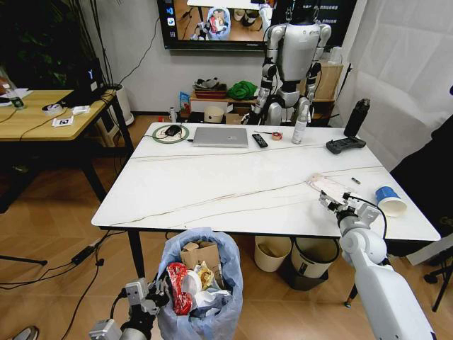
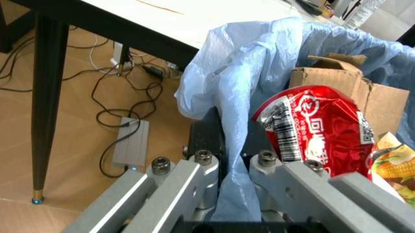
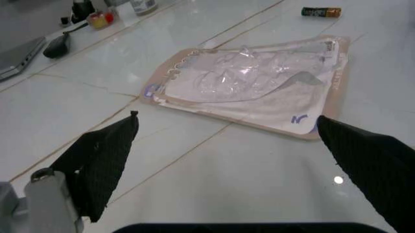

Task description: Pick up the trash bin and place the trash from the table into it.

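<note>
The trash bin (image 1: 202,283), lined with a crinkly light-blue bag (image 2: 259,63), hangs below the white table's (image 1: 212,191) front edge. My left gripper (image 1: 152,294) (image 2: 227,165) is shut on its rim. Inside lie brown cardboard (image 2: 337,85), a red wrapper (image 2: 318,126) and a yellow wrapper (image 2: 395,165). On the table's right side, my right gripper (image 1: 333,202) (image 3: 227,119) stands open just short of a clear plastic pack (image 1: 325,185) (image 3: 250,87), touching nothing. A blue-white paper cup (image 1: 389,200) lies on its side further right.
A laptop (image 1: 221,136), remote (image 1: 260,140), white bottle (image 1: 300,130), black controller (image 1: 345,144) and black bottle (image 1: 356,117) line the table's far side. A small battery (image 3: 321,11) lies beyond the pack. Two other bins (image 1: 315,256) stand under the table. A wooden desk (image 1: 35,113) is at left.
</note>
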`<state>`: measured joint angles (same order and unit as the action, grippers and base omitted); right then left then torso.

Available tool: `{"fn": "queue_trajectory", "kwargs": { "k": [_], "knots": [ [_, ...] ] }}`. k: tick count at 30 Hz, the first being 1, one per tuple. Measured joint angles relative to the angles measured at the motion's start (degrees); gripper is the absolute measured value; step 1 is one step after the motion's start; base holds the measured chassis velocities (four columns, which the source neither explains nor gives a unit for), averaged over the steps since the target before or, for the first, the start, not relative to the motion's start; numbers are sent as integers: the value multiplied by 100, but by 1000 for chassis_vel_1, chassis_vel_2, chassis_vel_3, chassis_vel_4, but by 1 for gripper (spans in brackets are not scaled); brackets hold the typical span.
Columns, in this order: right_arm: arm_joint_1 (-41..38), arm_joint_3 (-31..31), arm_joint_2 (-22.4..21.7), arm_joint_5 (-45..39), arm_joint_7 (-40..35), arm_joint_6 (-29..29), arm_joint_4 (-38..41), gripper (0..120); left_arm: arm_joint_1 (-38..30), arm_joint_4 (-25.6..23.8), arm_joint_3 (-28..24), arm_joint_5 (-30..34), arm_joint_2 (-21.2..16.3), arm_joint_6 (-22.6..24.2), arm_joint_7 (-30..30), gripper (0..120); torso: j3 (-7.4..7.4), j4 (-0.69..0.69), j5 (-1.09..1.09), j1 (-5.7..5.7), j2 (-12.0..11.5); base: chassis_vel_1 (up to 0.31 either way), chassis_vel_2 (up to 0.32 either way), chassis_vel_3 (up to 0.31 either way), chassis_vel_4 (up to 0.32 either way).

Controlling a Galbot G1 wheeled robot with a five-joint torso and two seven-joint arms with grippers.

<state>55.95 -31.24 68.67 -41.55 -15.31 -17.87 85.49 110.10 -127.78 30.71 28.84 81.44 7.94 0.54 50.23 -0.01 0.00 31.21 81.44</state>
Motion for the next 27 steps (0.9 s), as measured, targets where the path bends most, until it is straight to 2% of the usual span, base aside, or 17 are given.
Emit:
{"fn": "queue_trajectory", "kwargs": {
  "k": [27],
  "knots": [
    [-647,270,-130,-33,5,-3,-788,100,13,-24,51,-21,76,0,0,1,0,0,1,0,0,0,0,0,0]
  ]
}}
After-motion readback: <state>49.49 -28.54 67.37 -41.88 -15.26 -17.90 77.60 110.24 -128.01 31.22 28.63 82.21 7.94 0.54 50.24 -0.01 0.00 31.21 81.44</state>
